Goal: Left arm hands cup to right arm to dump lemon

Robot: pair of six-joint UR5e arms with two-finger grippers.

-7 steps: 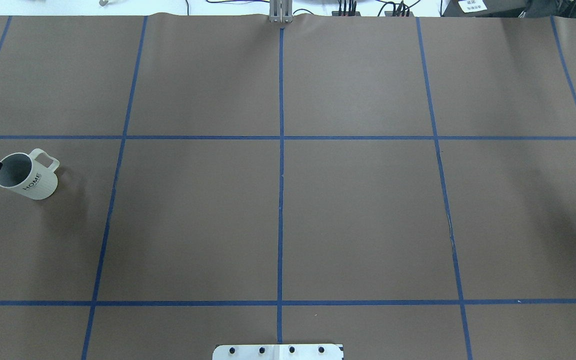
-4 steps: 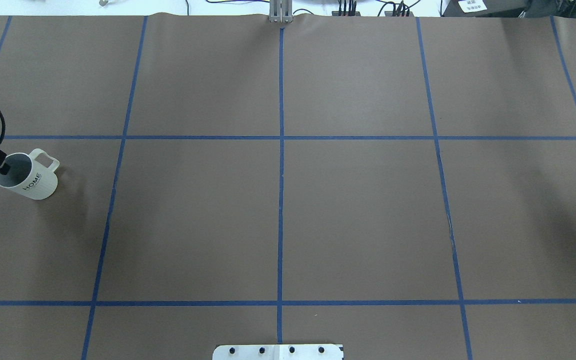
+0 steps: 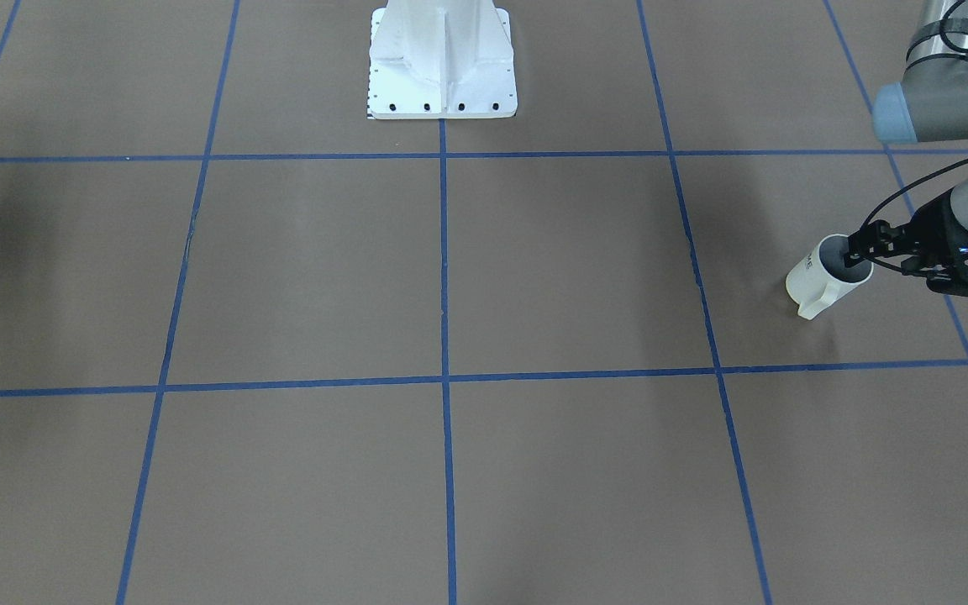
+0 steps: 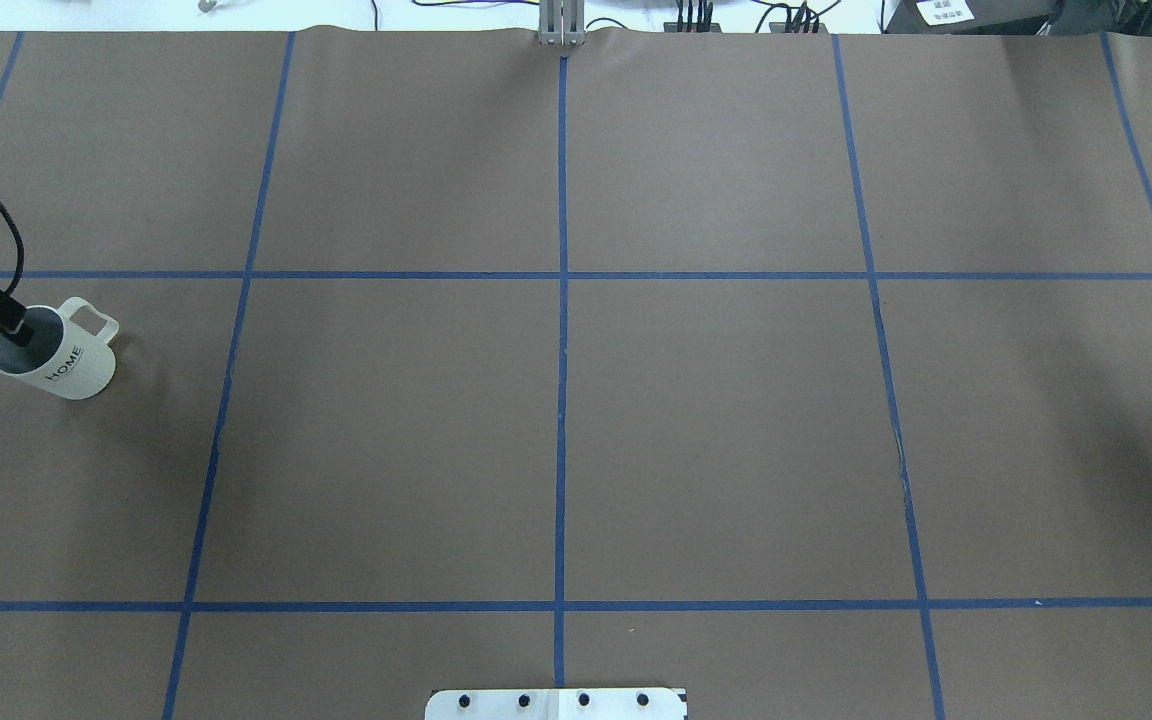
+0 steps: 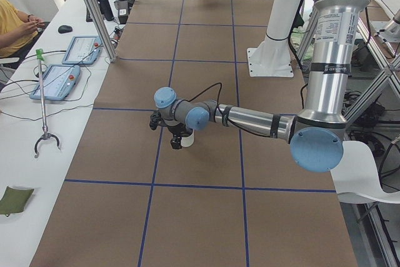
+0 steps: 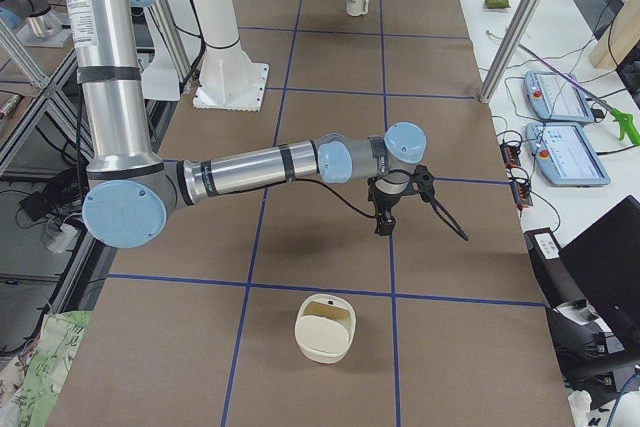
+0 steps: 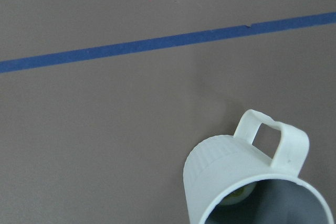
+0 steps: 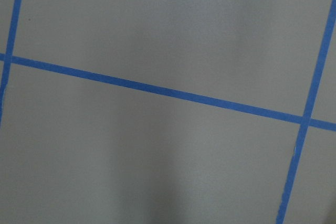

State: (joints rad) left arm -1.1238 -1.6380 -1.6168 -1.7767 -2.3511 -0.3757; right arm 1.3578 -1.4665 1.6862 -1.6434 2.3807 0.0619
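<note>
The cream-white cup with dark lettering stands upright at the table's far left, handle to the far side. It also shows in the front view and the left wrist view, where a bit of the yellow-green lemon lies inside it. My left gripper reaches in from the left edge, open, one finger over the cup's near rim. My right gripper hovers over the table's far right with its thin fingers spread and empty.
A cream bin stands on the table past my right gripper, outside the overhead view. The white robot base sits at mid-table. Brown paper with blue tape lines covers the table. Operator pendants lie on the side bench.
My left gripper's finger has moved right, from beside the cup's left rim to over its mouth. The cup has not moved. The right fingertip has shifted slightly left at the edge.
</note>
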